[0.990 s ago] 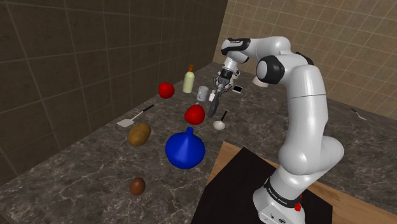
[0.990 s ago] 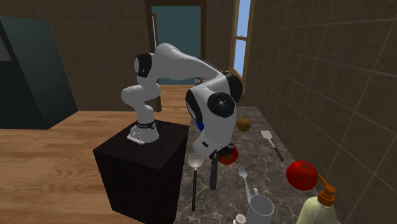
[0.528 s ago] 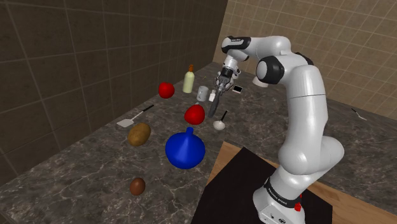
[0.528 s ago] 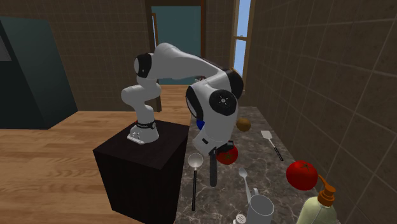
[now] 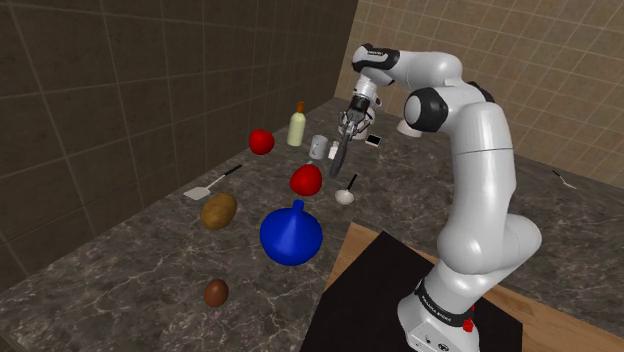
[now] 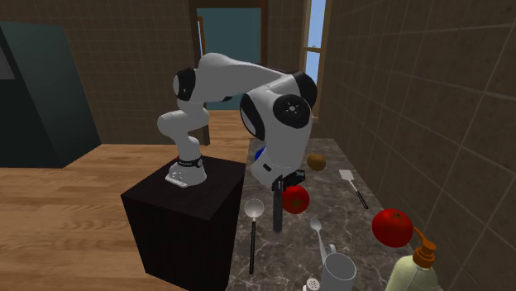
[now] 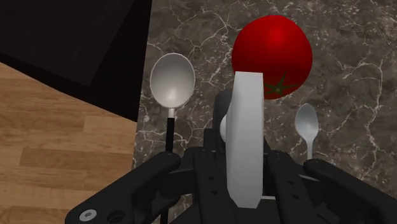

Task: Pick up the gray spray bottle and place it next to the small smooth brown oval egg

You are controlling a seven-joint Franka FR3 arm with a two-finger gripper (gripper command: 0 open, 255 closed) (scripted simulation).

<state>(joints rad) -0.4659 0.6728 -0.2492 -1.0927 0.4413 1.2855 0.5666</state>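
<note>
**Holding the gray spray bottle over the counter**

Clamping my gripper [image 5: 346,132] on the spray bottle [image 7: 247,127], I have both black fingers pressed against its sides, and it hangs upright below my hand over the dark marbled counter [image 5: 130,270]. In the shoulder view the bottle sits toward the far end of the counter. A pale mug [image 5: 319,147] is just to its left, and a cream soap bottle [image 5: 297,127] stands farther left by the wall. A red tomato [image 7: 271,56] lies on the stone just beyond the bottle, with a ladle [image 7: 172,79] on one side of it and a small spoon [image 7: 306,121] on the other. A second tomato [image 5: 261,141] rests near the wall.

The small brown egg [image 5: 216,292] lies at the near end of the counter in the shoulder view, well apart from the bottle. Between the two are a blue funnel [image 5: 291,233], a larger brown lump [image 5: 218,210] and a spatula [image 5: 205,187].
</note>
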